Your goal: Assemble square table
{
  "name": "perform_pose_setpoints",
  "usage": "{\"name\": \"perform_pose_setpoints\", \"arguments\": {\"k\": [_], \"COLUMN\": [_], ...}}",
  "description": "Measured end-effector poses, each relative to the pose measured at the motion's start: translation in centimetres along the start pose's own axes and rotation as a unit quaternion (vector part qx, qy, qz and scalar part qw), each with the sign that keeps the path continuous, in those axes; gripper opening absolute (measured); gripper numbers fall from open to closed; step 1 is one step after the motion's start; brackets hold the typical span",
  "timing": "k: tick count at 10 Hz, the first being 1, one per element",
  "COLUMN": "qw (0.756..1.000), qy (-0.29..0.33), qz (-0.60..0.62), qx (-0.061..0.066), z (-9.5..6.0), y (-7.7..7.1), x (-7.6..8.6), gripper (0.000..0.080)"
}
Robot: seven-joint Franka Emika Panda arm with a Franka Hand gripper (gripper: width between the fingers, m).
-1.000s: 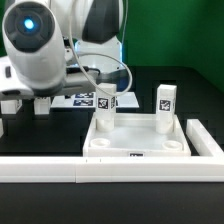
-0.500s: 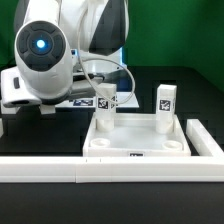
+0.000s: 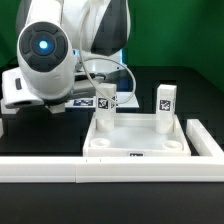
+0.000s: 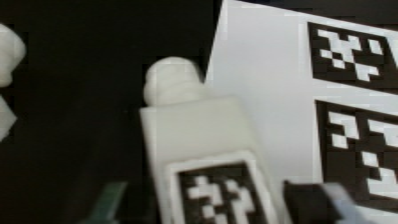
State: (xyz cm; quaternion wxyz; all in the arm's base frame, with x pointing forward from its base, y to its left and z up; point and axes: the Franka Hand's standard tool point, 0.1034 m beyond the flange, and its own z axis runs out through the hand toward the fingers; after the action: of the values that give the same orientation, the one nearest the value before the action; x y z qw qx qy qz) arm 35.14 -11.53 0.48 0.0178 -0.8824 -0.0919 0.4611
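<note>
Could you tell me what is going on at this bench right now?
The Panda arm is working on the square table. Its gripper straddles a loose leg block lying beside the marker board, one finger on each side, apparently not yet closed. In the exterior view, the table top sits behind the long border rail. Two legs already stand upright at its far corners: the leg on that view's left and the leg on that view's right. The near sockets look empty.
</note>
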Motion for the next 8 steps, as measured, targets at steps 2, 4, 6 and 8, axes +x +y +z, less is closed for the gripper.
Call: {"name": "perform_pose_setpoints", "arguments": {"k": [2,4,6,8], "qw": [1.0,1.0,1.0,1.0], "qy": [0.0,0.0,0.0,-0.007], "qz": [-0.001,-0.002,-0.003,-0.006], "qx": [0.0,-0.001,-0.001,0.0], "z": [-0.01,-0.01,-0.02,-0.23], "y": [-0.02,-0.05,-0.07,-0.49], "x": [0.01,0.02,0.02,-0.48], "gripper": [0.0285,0.0285,0.0285,0.0287]}}
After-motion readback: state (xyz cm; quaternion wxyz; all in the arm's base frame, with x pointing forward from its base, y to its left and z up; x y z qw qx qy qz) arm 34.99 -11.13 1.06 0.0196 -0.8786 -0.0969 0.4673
